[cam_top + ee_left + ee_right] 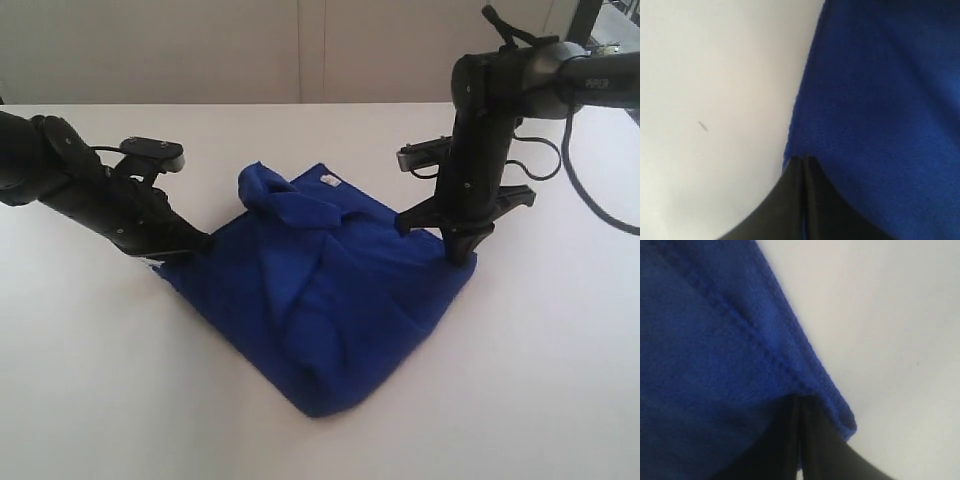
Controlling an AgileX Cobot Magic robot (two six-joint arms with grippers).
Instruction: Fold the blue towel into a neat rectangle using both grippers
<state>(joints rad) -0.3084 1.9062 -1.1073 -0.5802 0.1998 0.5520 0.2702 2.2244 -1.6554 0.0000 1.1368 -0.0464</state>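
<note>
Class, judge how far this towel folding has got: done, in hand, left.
Done: the blue towel lies partly folded but rumpled. In hand: the left gripper and right gripper each pinch an edge at opposite sides. Left: flattening wrinkles and squaring a neat rectangle.

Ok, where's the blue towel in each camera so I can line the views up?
Exterior view: blue towel rumpled mid-table, between the left gripper and right gripper.
Left wrist view: covers the picture's right side, edge at the shut jaw tips.
Right wrist view: covers the picture's left side, hemmed corner at the shut jaw tips.
Shared landmark: the white table.
</note>
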